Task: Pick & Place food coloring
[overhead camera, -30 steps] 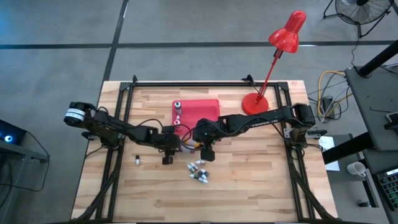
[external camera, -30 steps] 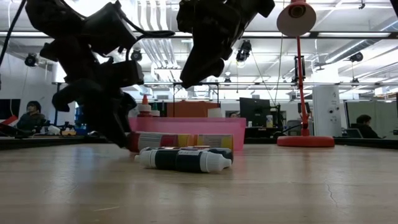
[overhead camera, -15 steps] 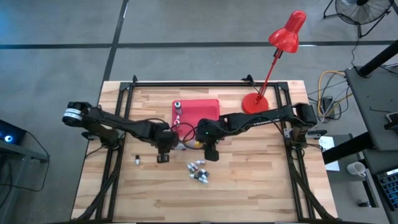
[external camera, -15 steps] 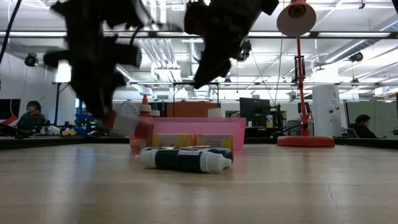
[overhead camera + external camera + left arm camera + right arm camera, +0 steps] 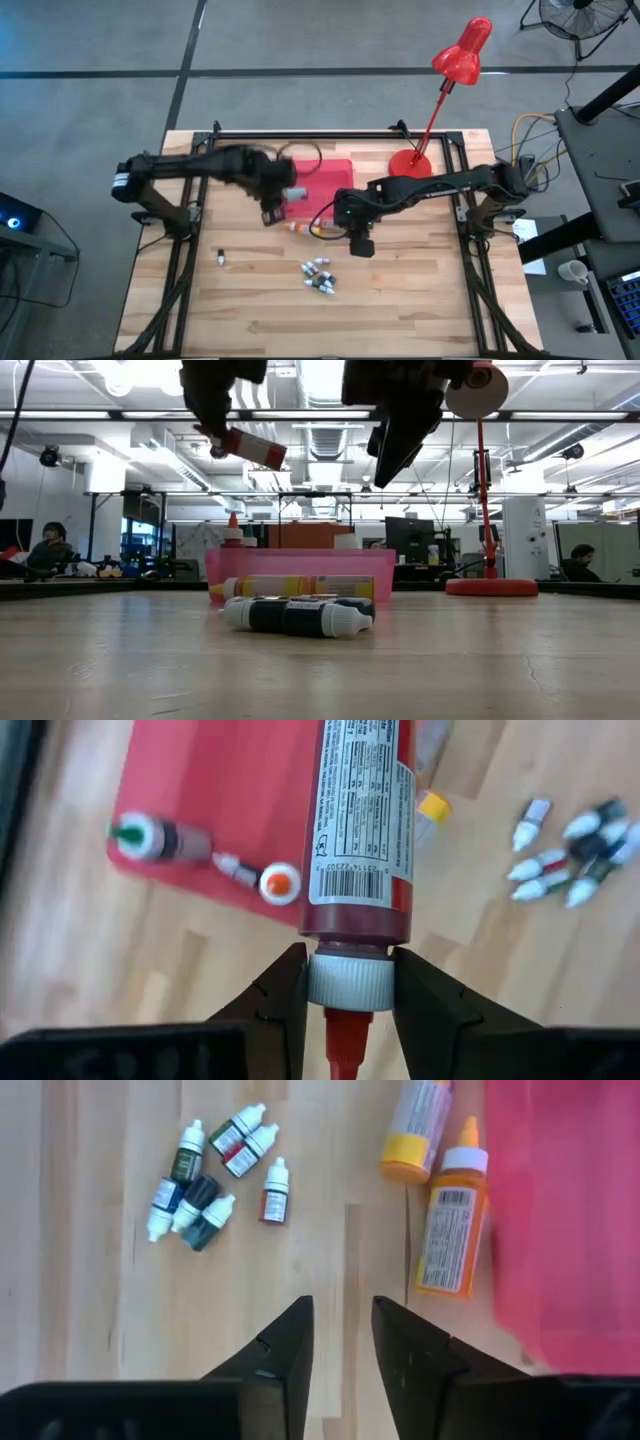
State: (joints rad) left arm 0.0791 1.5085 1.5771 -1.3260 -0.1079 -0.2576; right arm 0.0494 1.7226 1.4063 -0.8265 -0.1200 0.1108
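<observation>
Red desk lamp (image 5: 455, 70) at table's (image 5: 420, 300) far right corner, beside red tray (image 5: 325, 185).

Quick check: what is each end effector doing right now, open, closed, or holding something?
Left end effector: closed on a red food coloring tube, over the red tray.
Right end effector: open, empty, above the table.

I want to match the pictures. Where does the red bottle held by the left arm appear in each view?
High view: the red bottle is at the red tray's left edge, in the left gripper.
Low view: top left, tilted, above the tray.
Left wrist view: centre, clamped at its cap.
Right wrist view: not in it.
Shared landmark: the red tray.
</observation>
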